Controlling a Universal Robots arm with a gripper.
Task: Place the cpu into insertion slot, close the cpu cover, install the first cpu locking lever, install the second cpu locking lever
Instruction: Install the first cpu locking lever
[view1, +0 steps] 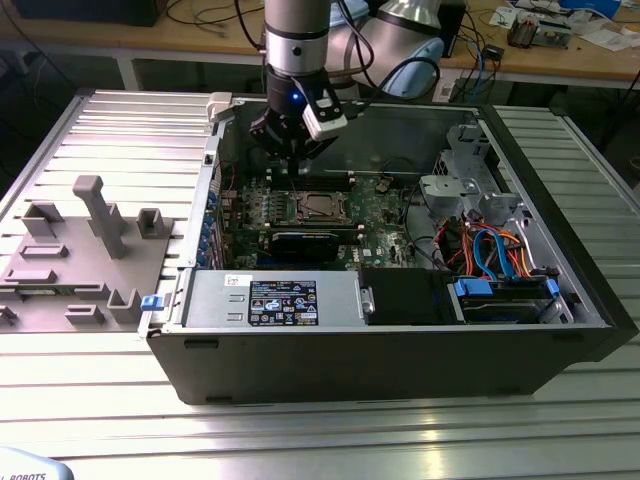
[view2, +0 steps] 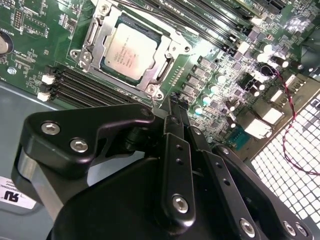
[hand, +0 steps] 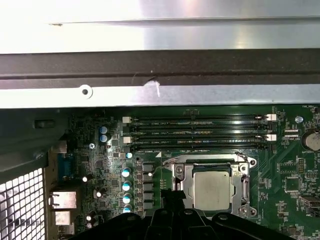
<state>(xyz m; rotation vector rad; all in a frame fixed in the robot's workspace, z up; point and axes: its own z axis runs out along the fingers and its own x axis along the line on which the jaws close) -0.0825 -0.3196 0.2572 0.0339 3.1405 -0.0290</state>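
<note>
Nearest to us in the second wrist view, our claw (view2: 172, 107) has its two black fingers pressed together, clenched on nothing, with the tips just beside a corner of the socket frame. In the first wrist view the same fingertips (hand: 172, 196) sit at the frame's edge, near a thin wire lever (hand: 159, 170) that runs along that side.

Just past the tips lies the cpu (view2: 129, 51), its dull silver top facing up, seated flat in the insertion slot (view2: 92, 32). We judge the first step done. The cpu cover (view2: 170, 52) lies down around the chip as a silvery frame, the chip showing through its square opening, so the cover looks closed as well. Whether either locking lever is latched we cannot tell from these views; we judge that the levers are the work in hand.

Farther out, the long memory slots (hand: 197, 131) run parallel beyond the socket on the green motherboard (hand: 290, 170). In the exterior view our claw (view1: 293, 160) hangs low inside the open computer case (view1: 400, 350), over the socket (view1: 318, 205), and the case rests on the ribbed metal table (view1: 120, 130).
</note>
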